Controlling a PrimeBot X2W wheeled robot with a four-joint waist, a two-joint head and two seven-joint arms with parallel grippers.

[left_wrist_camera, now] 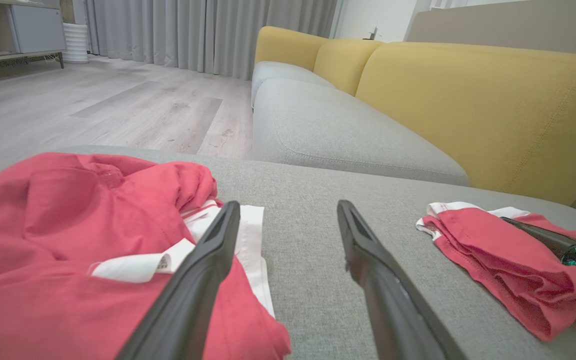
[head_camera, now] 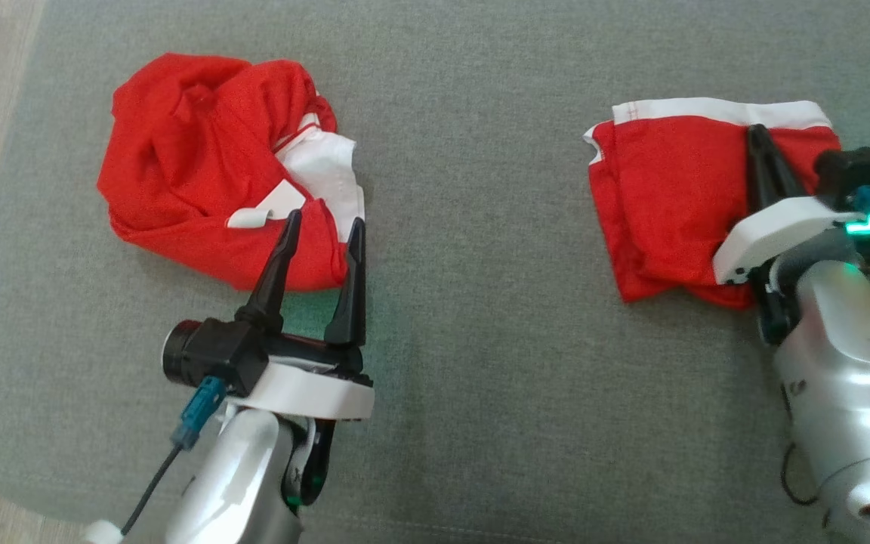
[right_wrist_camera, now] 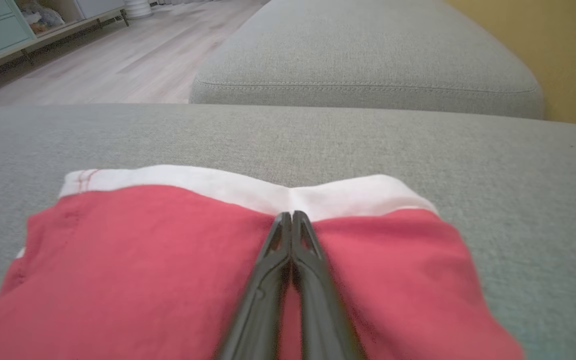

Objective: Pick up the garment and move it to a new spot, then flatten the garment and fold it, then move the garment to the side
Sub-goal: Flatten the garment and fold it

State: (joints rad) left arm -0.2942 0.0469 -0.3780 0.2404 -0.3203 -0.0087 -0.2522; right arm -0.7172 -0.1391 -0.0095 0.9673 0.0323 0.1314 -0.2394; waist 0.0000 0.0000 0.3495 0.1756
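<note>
On cushion [head_camera: 480,317], left pincer [head_camera: 327,221] released beside crumpled garment [head_camera: 193,159], right pincer [head_camera: 757,132] clenched at folded garment [head_camera: 669,196] hem, well apart

You've got the crumpled garment [head_camera: 193,166] left on the cushion [head_camera: 473,302], the folded garment [head_camera: 669,196] well apart on the right. Your right hand [head_camera: 756,130] lies on the folded one.

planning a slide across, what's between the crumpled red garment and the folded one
Bare grey cushion lies between the crumpled garment and the folded garment, clear in the head view.
</note>
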